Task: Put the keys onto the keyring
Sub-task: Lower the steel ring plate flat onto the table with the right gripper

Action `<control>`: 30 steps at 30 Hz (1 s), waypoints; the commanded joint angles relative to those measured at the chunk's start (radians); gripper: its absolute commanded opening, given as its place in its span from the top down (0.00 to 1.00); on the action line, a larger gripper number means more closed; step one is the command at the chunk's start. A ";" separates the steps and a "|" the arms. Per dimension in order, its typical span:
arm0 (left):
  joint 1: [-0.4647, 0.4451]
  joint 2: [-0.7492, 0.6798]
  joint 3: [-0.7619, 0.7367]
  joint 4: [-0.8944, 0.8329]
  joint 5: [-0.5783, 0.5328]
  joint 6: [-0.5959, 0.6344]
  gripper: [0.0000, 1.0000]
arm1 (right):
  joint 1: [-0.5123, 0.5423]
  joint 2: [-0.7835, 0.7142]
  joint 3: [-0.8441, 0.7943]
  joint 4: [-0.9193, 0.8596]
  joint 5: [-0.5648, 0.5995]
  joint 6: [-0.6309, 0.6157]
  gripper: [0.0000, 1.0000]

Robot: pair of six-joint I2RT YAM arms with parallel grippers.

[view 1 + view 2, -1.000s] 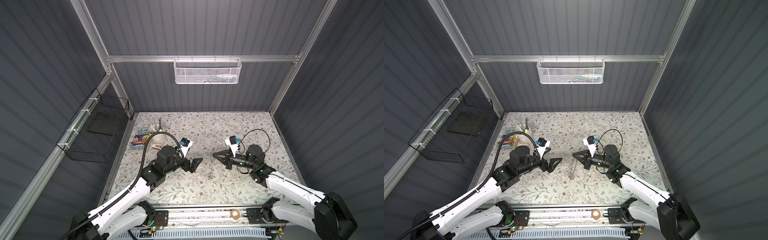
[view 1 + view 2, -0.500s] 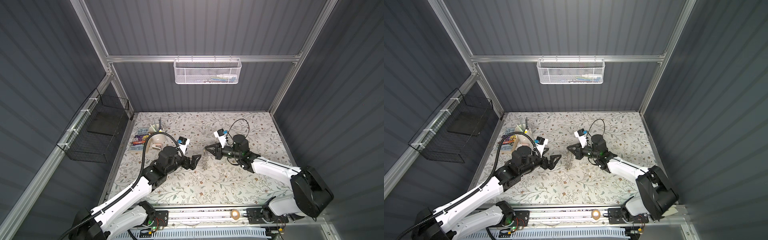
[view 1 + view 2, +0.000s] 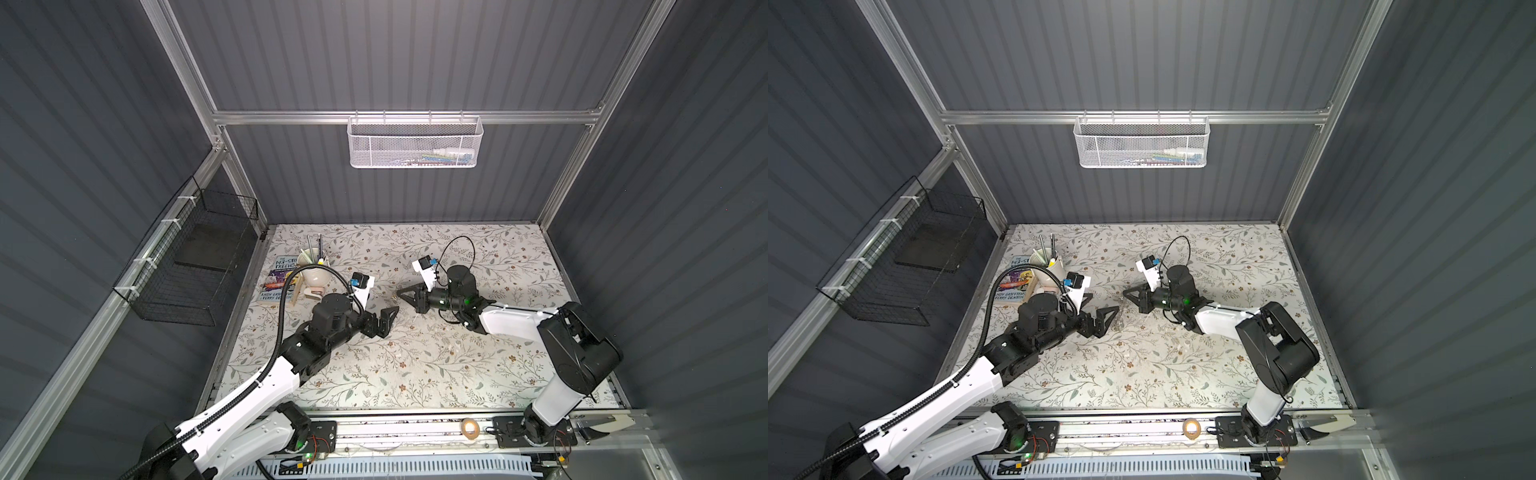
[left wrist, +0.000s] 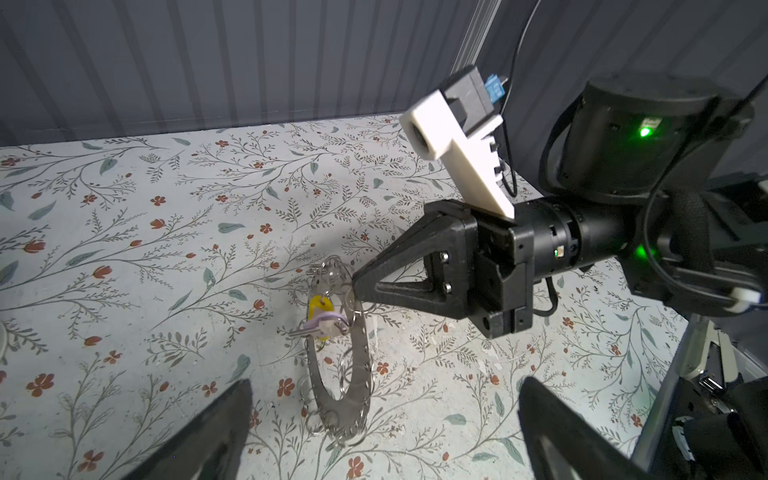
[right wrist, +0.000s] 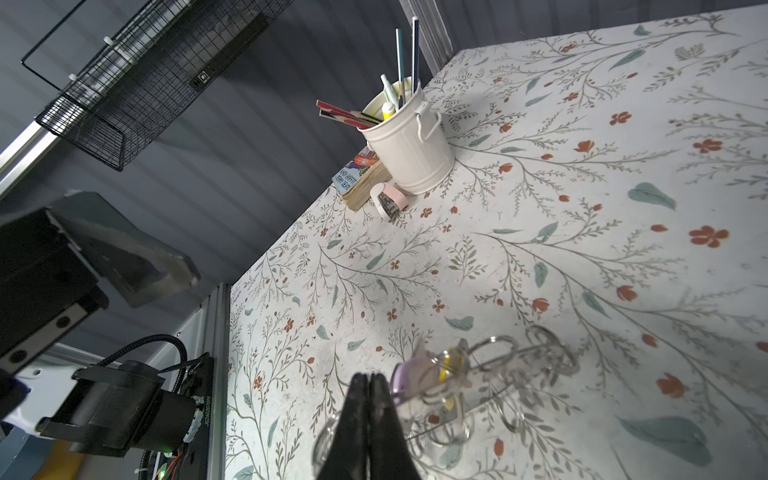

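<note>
The keyring is a flat grey metal ring with wire loops round its rim. It hangs on edge from my right gripper above the floral table; in a top view the keyring is only a thin glint. The keys hang at its upper rim: one has a yellow tag, the other a lilac tag. My right gripper is shut, its tips meeting at the ring's top edge. In the right wrist view the right gripper is pressed together, with the blurred keyring beside it. My left gripper is open just short of the ring, touching nothing.
A white pot of pens, a book and a pink tape dispenser sit at the table's back left. A black wire basket hangs on the left wall. A tan tape roll and scissors lie on the front rail.
My right gripper has swung left and toward the back of the table, taking the keyring with it. The left gripper has hardly moved and stays open.
</note>
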 commanded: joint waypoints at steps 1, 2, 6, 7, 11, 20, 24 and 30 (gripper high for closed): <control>0.008 -0.013 -0.025 -0.008 -0.024 0.004 0.00 | -0.022 0.010 -0.079 0.092 0.001 0.031 1.00; 0.009 -0.010 -0.025 -0.005 -0.022 0.003 0.00 | -0.027 0.008 -0.100 0.105 0.006 0.035 1.00; 0.008 0.010 -0.019 0.003 -0.011 0.004 0.00 | -0.037 -0.011 -0.173 0.132 0.037 0.040 1.00; 0.008 0.013 -0.017 0.002 -0.010 0.004 0.00 | -0.040 -0.015 -0.188 0.141 0.040 0.040 1.00; 0.008 0.015 -0.016 -0.001 -0.010 0.007 0.00 | -0.056 -0.025 -0.237 0.158 0.050 0.043 1.00; 0.008 0.012 -0.019 -0.002 -0.021 0.010 0.00 | -0.077 -0.028 -0.289 0.184 0.054 0.049 0.97; 0.008 0.014 -0.018 -0.003 -0.028 0.012 0.00 | -0.077 -0.034 -0.301 0.191 0.067 0.053 0.93; 0.008 0.011 -0.025 -0.004 -0.034 0.012 0.00 | -0.078 -0.080 -0.341 0.197 0.123 0.051 0.83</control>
